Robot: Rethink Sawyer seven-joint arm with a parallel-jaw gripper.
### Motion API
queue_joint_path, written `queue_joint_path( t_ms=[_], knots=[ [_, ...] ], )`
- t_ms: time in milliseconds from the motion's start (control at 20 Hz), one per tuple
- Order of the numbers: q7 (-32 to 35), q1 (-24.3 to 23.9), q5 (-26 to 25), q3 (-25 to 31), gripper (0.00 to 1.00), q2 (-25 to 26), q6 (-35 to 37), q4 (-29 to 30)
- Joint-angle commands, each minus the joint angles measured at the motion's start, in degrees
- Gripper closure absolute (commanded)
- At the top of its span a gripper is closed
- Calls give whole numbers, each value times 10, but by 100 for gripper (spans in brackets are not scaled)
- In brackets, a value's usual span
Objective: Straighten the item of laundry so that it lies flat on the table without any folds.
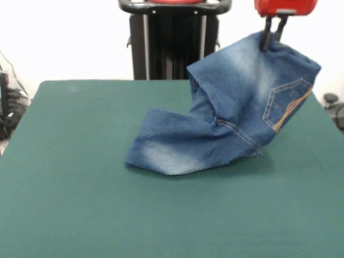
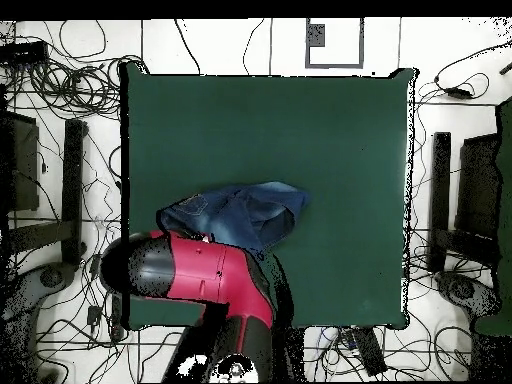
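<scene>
The blue denim jeans [image 1: 236, 102] hang from my gripper [image 1: 272, 38] at the upper right of the front view. The gripper is shut on the waistband edge and holds the upper part up. An orange-embroidered back pocket [image 1: 286, 105] faces the camera. The lower leg part [image 1: 177, 142] lies folded on the dark green table [image 1: 70, 177]. In the overhead view the jeans [image 2: 245, 212] lie left of the table's centre [image 2: 340, 140], partly under my red arm [image 2: 195, 268]. The gripper itself is hidden there by the arm.
The robot's black pedestal [image 1: 173, 40] stands behind the table's far edge. Cables and dark stands [image 2: 45, 200] surround the table on the floor. The table edge [image 2: 125, 180] runs close to the arm's side of the jeans.
</scene>
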Motion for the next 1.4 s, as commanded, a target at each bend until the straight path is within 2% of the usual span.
queue_joint_path(
  t_ms=[50,200,450,750,1100,1400],
  knots=[
    [40,-26,-7,33,100,-68,16,71],
    [35,-31,-7,39,100,-88,37,80],
    [23,-35,-21,35,100,-135,179,64],
    [9,-46,-33,38,100,-164,274,40],
    [-29,-78,-35,53,100,-172,299,38],
    [-30,-91,-43,58,100,-195,349,31]
  ],
)
